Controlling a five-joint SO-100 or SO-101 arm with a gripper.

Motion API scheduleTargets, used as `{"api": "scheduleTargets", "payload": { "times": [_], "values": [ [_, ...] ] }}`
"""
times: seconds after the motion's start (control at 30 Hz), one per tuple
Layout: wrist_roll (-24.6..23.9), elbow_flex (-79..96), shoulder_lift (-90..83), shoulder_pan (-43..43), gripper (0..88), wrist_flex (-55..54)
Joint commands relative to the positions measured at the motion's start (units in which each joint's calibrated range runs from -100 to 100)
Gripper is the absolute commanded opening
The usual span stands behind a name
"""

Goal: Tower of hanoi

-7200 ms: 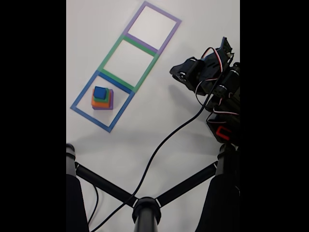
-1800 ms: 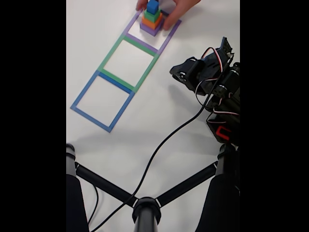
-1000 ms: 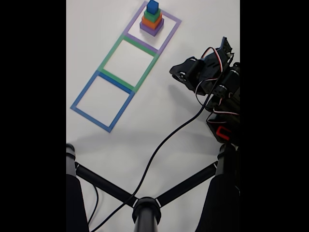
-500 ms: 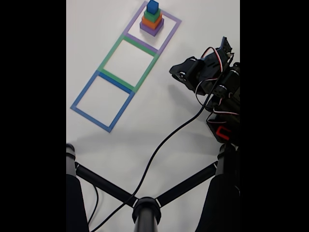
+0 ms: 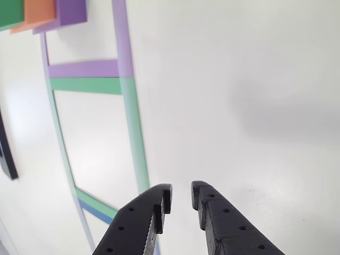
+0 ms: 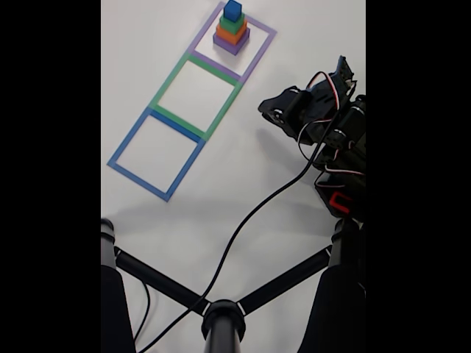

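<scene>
1. Fingers (image 5: 159,204) of the gripper (image 5: 181,194) are sitting almost together with only a narrow slit between the tips, gripping nothing and hanging over bare table (image 5: 239,106); I judge the arm is parked because no move of the puzzle has begun.
2. Stacked blocks (image 6: 232,29) are forming the tower inside the purple square (image 6: 259,51), at about 12 o'clock in the fixed view, well apart from the arm (image 6: 316,118) at roughly 3 o'clock.
3. Sizes are stepping down from purple at the bottom through orange and green to the blue cube (image 6: 232,9) on top, which is probably why that small cube looks like the first piece to lift.
4. Neighbouring frames, the green square (image 6: 196,91) and then the blue square (image 6: 156,153) toward 8 o'clock, are lying with nothing inside, likely serving as the other two pegs.
5. Purple and orange block edges (image 5: 50,13) are showing at 11 o'clock in the other view, so the gripper is pointing past the tower, not at it.
6. Black cable (image 6: 250,220) is trailing from the arm toward 6 o'clock, away from the squares.
</scene>
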Motion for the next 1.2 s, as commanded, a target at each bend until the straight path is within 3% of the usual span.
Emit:
{"api": "scheduleTargets", "payload": {
  "times": [0.0, 0.9, 1.0, 1.17],
  "values": [
    [-0.8, 0.4, -0.9, -0.5, 0.0, -1.0],
    [-0.8, 0.4, -0.9, -1.3, 0.0, -1.0],
    [2.7, 0.4, -0.9, -3.1, 0.0, -1.0],
    [2.0, 0.4, -0.9, -3.1, 0.0, -0.9]
  ]
}}
